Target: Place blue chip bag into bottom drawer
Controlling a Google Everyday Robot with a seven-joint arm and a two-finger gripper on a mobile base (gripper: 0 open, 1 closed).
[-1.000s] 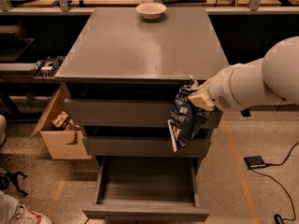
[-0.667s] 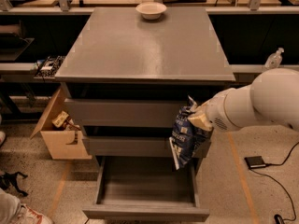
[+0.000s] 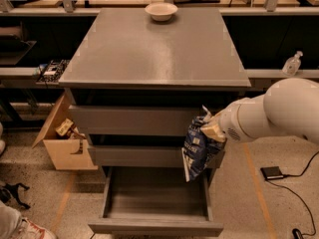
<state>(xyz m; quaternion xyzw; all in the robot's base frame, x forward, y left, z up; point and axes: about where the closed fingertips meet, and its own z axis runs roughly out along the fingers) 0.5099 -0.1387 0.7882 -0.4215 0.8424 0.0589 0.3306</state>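
The blue chip bag (image 3: 197, 148) hangs from my gripper (image 3: 211, 129), crinkled dark blue with white markings. The gripper is shut on the bag's top edge, in front of the right end of the top drawer. The bag's lower tip hangs over the right rear corner of the bottom drawer (image 3: 155, 200), which is pulled open and shows a bare grey tray. My white arm (image 3: 279, 111) reaches in from the right.
A white bowl (image 3: 161, 11) stands at the back of the grey cabinet top (image 3: 154, 49). An open cardboard box (image 3: 62, 141) sits on the floor left of the cabinet. A black pedal (image 3: 272, 173) with a cable lies on the floor at the right.
The arm has lowered the bag a little, closer over the open bottom drawer. The bag stays held.
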